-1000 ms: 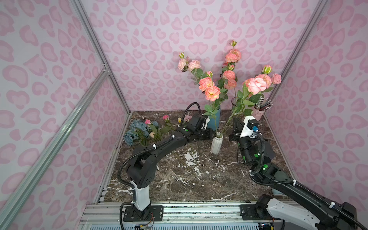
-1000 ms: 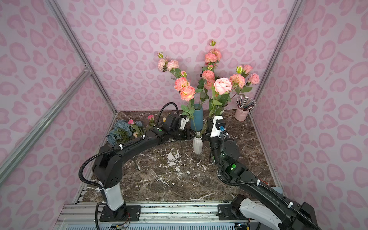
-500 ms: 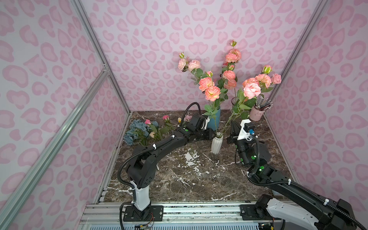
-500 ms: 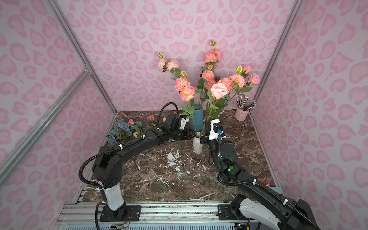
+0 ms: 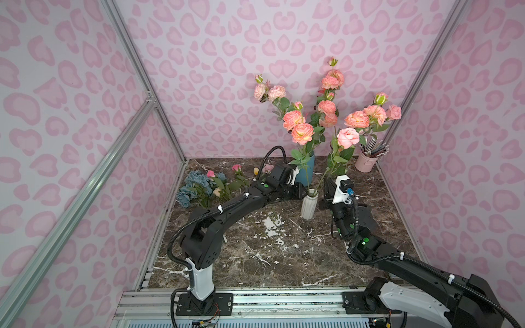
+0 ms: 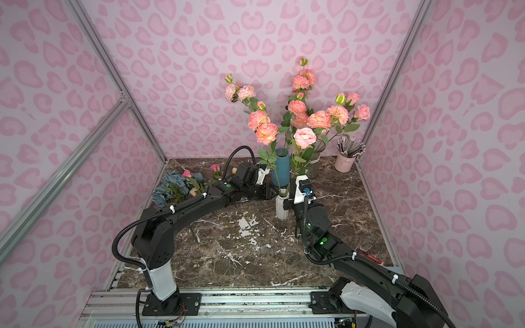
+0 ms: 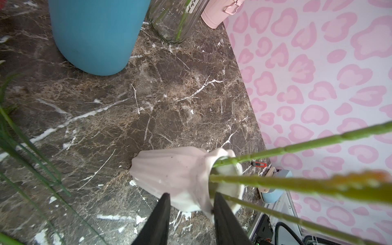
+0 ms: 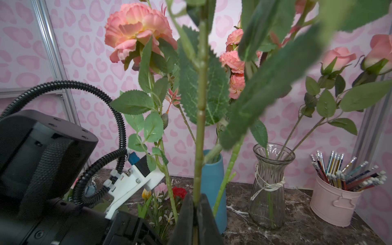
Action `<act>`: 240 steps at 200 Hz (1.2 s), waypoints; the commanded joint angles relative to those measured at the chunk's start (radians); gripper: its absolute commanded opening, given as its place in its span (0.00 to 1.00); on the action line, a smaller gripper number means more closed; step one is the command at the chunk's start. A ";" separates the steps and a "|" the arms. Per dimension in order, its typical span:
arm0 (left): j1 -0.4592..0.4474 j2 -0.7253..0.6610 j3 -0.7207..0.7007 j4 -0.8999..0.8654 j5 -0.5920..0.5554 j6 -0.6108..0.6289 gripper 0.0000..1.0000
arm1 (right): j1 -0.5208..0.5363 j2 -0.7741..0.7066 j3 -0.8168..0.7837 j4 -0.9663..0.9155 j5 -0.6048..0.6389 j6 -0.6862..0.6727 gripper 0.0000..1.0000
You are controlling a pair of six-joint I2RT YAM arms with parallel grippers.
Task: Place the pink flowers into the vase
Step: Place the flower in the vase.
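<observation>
The right pincer is clamped on the long green stem of the pink rose. The stem's foot sits in the small white ribbed vase, near the middle of the dark marble table, toward its far edge. The left pincer is part open beside that vase's neck. The rose leans and looks top-heavy. Released too early, it could tip the light vase or snag the neighbouring pink blooms.

Black left arm and right arm meet at 1 small white vase on a marble table; a pink rose stands above it.
</observation>
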 commanded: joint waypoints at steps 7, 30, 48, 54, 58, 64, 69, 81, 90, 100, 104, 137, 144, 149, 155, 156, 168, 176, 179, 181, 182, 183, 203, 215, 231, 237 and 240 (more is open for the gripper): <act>-0.001 -0.005 -0.002 -0.013 -0.018 0.012 0.37 | -0.006 0.018 -0.021 0.082 0.016 0.027 0.00; -0.002 -0.004 -0.002 -0.012 -0.018 0.012 0.37 | -0.013 0.034 -0.035 0.099 0.009 0.046 0.00; 0.000 -0.004 -0.001 -0.014 -0.018 0.012 0.37 | -0.015 0.048 -0.042 0.108 0.002 0.057 0.00; -0.001 -0.004 -0.002 -0.012 -0.018 0.012 0.37 | -0.015 0.053 -0.045 0.111 0.001 0.060 0.00; -0.002 -0.004 -0.001 -0.013 -0.018 0.012 0.37 | -0.013 0.057 -0.045 0.113 0.001 0.062 0.00; -0.002 -0.003 -0.001 -0.011 -0.017 0.012 0.37 | -0.015 0.063 -0.047 0.116 -0.001 0.065 0.00; -0.002 -0.002 -0.001 -0.012 -0.018 0.012 0.37 | -0.015 0.068 -0.049 0.120 0.001 0.065 0.00; -0.001 -0.002 -0.001 -0.011 -0.017 0.011 0.37 | -0.015 0.079 -0.052 0.127 0.002 0.068 0.00; -0.001 -0.001 -0.001 -0.012 -0.018 0.011 0.37 | -0.015 0.089 -0.055 0.135 0.003 0.069 0.00; -0.001 0.000 -0.001 -0.016 -0.021 0.011 0.37 | -0.018 0.101 -0.058 0.148 0.004 0.071 0.00; -0.001 0.002 -0.001 -0.016 -0.020 0.011 0.37 | -0.018 0.106 -0.058 0.151 0.005 0.072 0.00; -0.001 -0.001 -0.013 -0.007 -0.017 0.009 0.37 | -0.018 0.138 -0.064 0.178 0.011 0.078 0.00; -0.001 -0.001 -0.015 -0.007 -0.017 0.008 0.37 | -0.018 0.145 -0.065 0.184 0.013 0.078 0.00; -0.001 -0.002 -0.015 -0.007 -0.017 0.008 0.36 | -0.018 0.149 -0.067 0.186 0.015 0.079 0.00; -0.002 -0.003 -0.016 -0.006 -0.017 0.008 0.37 | -0.019 0.154 -0.067 0.188 0.016 0.080 0.00; -0.002 -0.004 -0.017 -0.006 -0.017 0.008 0.37 | -0.018 0.154 -0.068 0.190 0.016 0.080 0.00; -0.001 -0.004 -0.018 -0.006 -0.017 0.008 0.37 | -0.018 0.161 -0.069 0.195 0.017 0.084 0.00; -0.002 -0.005 -0.018 -0.005 -0.018 0.008 0.37 | -0.018 0.164 -0.073 0.198 0.016 0.088 0.00; -0.002 -0.006 -0.018 -0.006 -0.018 0.008 0.37 | -0.018 0.166 -0.073 0.202 0.016 0.088 0.00; -0.002 -0.006 -0.018 -0.005 -0.017 0.008 0.37 | -0.018 0.167 -0.074 0.202 0.015 0.089 0.00; -0.002 -0.006 -0.018 -0.006 -0.018 0.007 0.37 | -0.018 0.168 -0.074 0.202 0.015 0.089 0.00; -0.001 -0.006 -0.019 -0.006 -0.017 0.007 0.37 | -0.018 0.168 -0.074 0.202 0.016 0.089 0.00; -0.001 -0.005 -0.017 -0.006 -0.018 0.007 0.37 | -0.018 0.175 -0.079 0.207 0.021 0.094 0.00; -0.001 -0.006 -0.016 -0.006 -0.018 0.006 0.37 | -0.018 0.176 -0.083 0.208 0.021 0.099 0.00; -0.001 -0.006 -0.016 -0.006 -0.018 0.005 0.37 | -0.018 0.176 -0.088 0.207 0.025 0.105 0.00; -0.002 -0.006 -0.016 -0.005 -0.020 0.005 0.37 | -0.018 0.176 -0.090 0.207 0.024 0.107 0.00; -0.002 -0.006 -0.016 -0.005 -0.020 0.005 0.37 | -0.018 0.176 -0.091 0.208 0.024 0.108 0.00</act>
